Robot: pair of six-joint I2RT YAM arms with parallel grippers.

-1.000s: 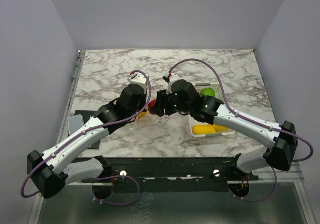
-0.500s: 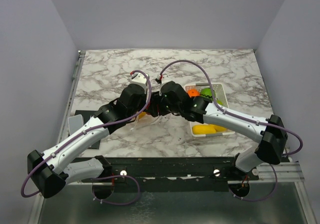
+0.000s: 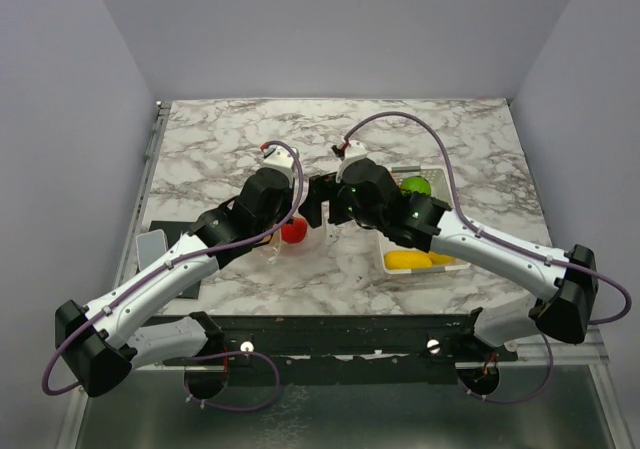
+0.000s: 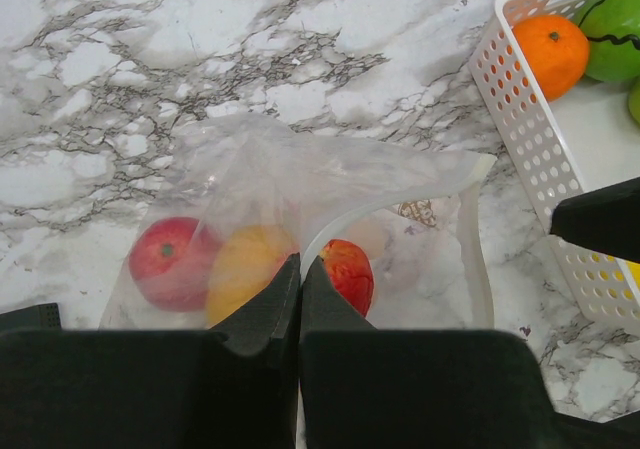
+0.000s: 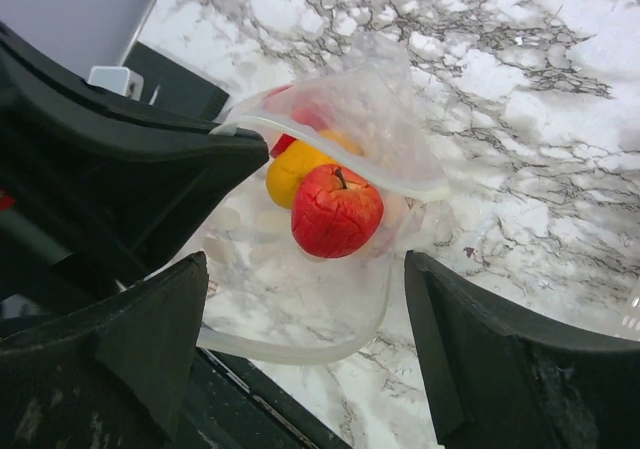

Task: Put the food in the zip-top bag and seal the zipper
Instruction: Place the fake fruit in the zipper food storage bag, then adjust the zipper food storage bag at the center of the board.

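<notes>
You're looking down on a white marble-patterned table top (image 3: pixel 250 139) with grey veins. It's boxed in by three plain pale walls: back wall (image 3: pixel 330 29), left wall (image 3: pixel 60 149), right wall (image 3: pixel 590 119). A black mat (image 3: pixel 172 231) lies at the table's left edge. A dark rail (image 3: pixel 340 331) runs along your near edge, with dull sheet metal (image 3: pixel 350 409) below it. The light's soft and even.

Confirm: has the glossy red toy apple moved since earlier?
Yes: the red toy apple shifted down-left in the overhead view, away from the white perforated plastic tray.
</notes>
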